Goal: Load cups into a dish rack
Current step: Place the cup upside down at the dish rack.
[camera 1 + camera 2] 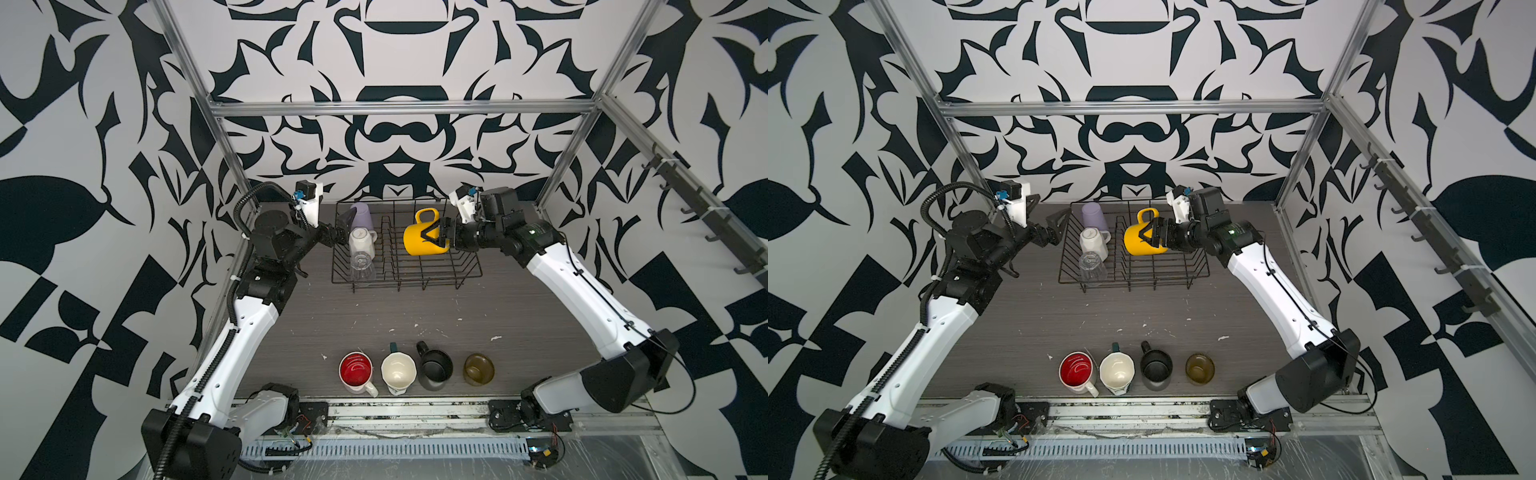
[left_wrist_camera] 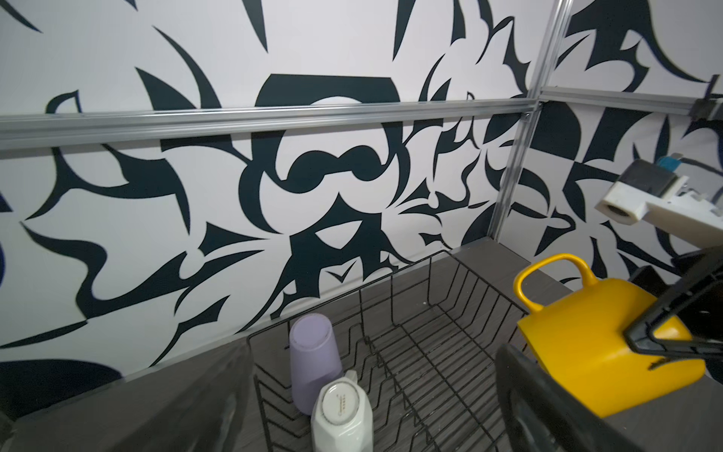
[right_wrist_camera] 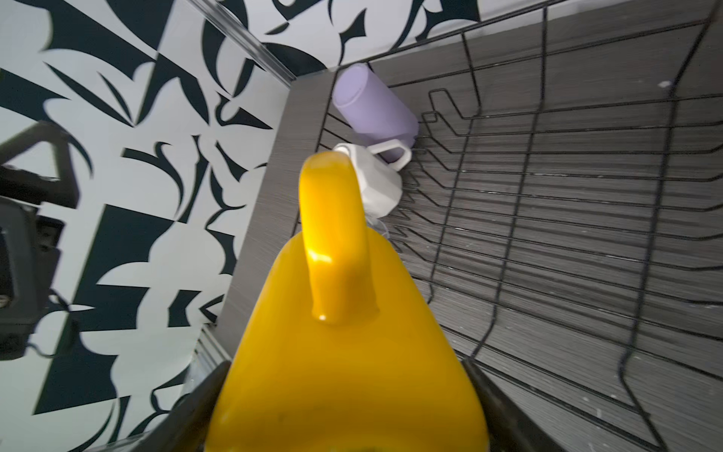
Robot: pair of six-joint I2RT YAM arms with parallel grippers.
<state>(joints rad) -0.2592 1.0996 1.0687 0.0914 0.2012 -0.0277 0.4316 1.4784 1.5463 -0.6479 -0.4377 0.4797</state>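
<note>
The black wire dish rack [image 1: 399, 281] stands at the back of the table. Along its left side, upside down, are the lilac tumbler [image 1: 360, 212], the white faceted mug [image 1: 360, 243] and the clear glass [image 1: 361, 266]. My left gripper [image 1: 341, 227] is open just outside the rack's left edge, holding nothing. My right gripper [image 1: 434, 235] is shut on the yellow mug [image 1: 417, 240], tilted over the rack's right half with its handle toward the back wall. In the right wrist view the yellow mug [image 3: 344, 352] fills the space between the fingers [image 3: 195, 399].
Near the front edge stand a red-inside white mug [image 1: 356, 370], a teal cream-inside mug [image 1: 398, 371], a black mug [image 1: 435, 368] and an olive-brown cup [image 1: 478, 368], all upright. Metal frame posts [image 1: 232, 158] border the table's back corners.
</note>
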